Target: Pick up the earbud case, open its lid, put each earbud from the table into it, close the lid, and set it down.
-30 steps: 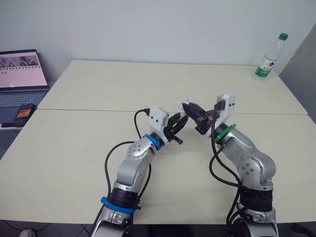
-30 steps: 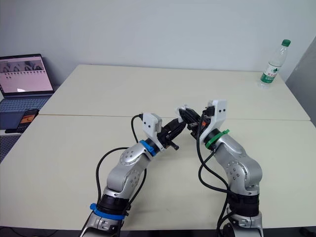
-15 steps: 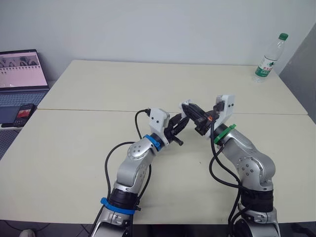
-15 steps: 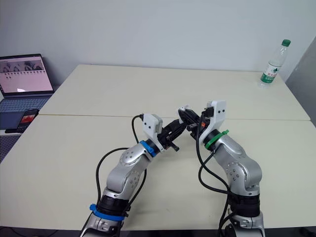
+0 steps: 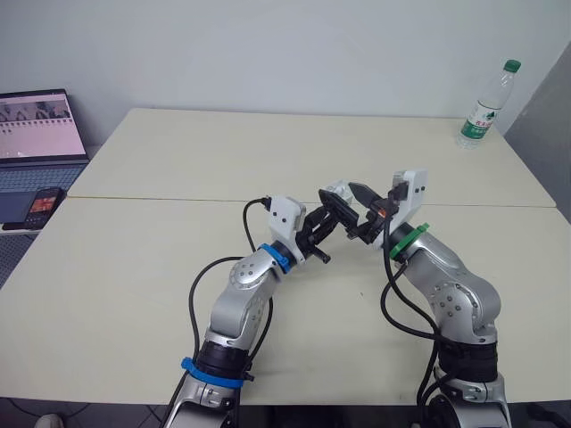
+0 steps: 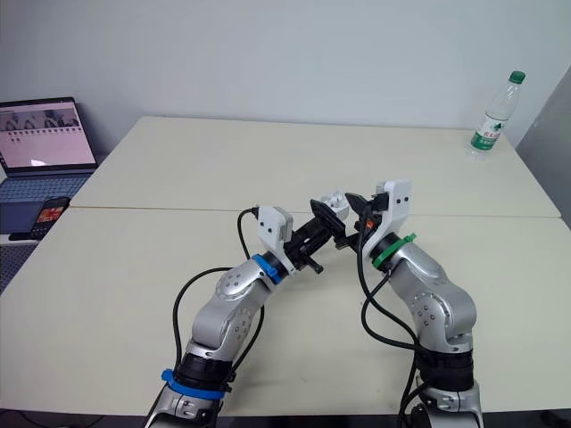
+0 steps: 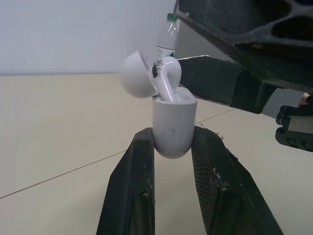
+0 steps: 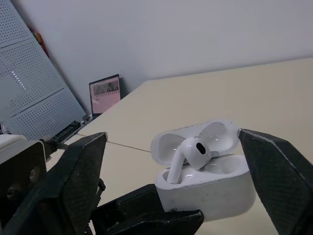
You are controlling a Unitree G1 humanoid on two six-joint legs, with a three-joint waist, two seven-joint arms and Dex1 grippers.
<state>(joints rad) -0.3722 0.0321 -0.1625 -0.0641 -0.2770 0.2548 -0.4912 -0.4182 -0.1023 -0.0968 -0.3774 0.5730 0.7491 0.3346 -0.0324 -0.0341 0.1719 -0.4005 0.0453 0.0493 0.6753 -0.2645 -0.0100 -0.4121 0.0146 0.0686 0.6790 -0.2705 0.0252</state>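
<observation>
Above the table (image 5: 178,160), between the two wrists, the earbud case (image 5: 335,192) is held clear of the surface. The left gripper (image 7: 171,142) is clamped on its rounded base. The head views give the case as a small white shape against black fingers and do not show what is inside it.

The left wrist view does. The case is a smooth, glossy white capsule standing upright, and two matte black fingers (image 7: 131,188) press its lower sides. Its domed lid (image 7: 137,74) is swung back on the hinge. One white earbud (image 7: 167,73) stands stem-down in the case at a tilt, with its bulbous head and dark mesh spot above the rim.

The right wrist view looks into the open case from the other side. It shows two moulded wells in the body and two hollows in the lid. The earbud stem is in one well and the neighbouring well is bare.

The right gripper (image 5: 359,212) is spread wide, with one textured, wedge-shaped finger (image 8: 73,181) on each side of the case and apart from it. The finger nearest the earbud does not touch it.

Well beyond the case, a clear plastic water bottle (image 5: 484,107) with a green cap stands at the table's far corner on the right arm's side. On the left arm's side of the case, an open laptop (image 5: 36,134) and a phone (image 5: 45,203) lie off the table edge.
</observation>
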